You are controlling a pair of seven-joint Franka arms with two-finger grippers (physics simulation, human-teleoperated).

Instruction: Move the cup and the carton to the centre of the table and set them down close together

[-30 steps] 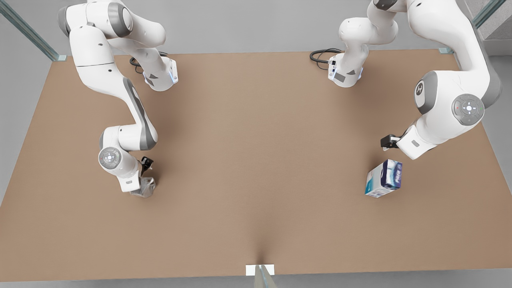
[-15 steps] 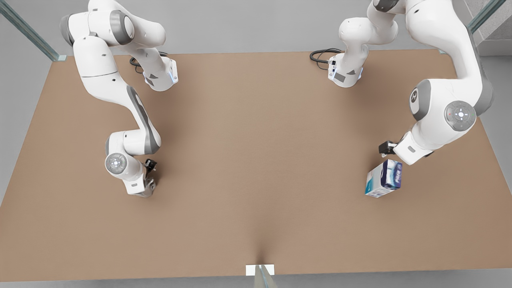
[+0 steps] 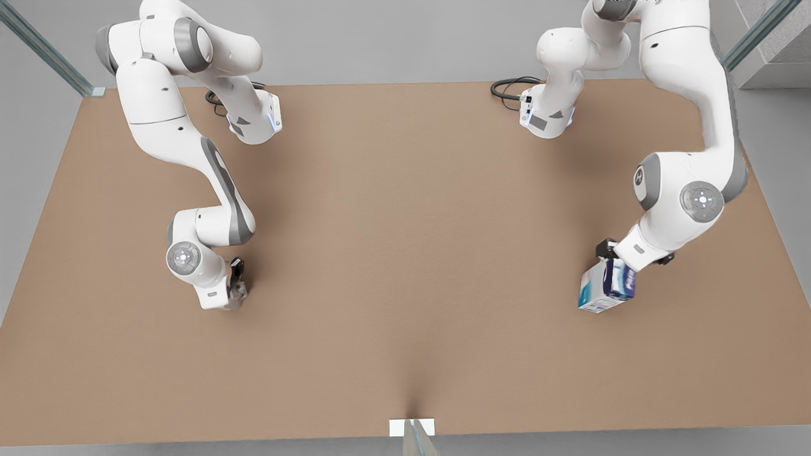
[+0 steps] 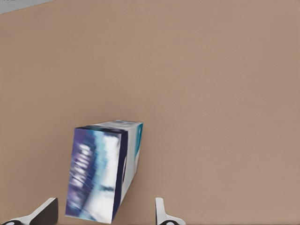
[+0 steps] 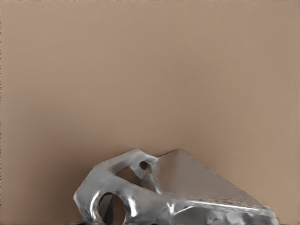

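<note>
The carton, white, teal and dark blue, stands on the table at the front view's right. My left gripper has come down onto its far end. In the left wrist view the left gripper is open, one fingertip on each side of the carton. The cup, pale grey and faceted, sits at the front view's left, mostly hidden under my right gripper. The right wrist view shows the cup very close, handle towards the camera.
Both arm bases stand at the table's back edge, with a black cable beside the one on the front view's right. A white tab marks the front edge. Bare tabletop lies between the two objects.
My left gripper has dropped from beside the carton down onto it. The right arm shifted slightly toward the centre and lowered over the cup, hiding most of it.
</note>
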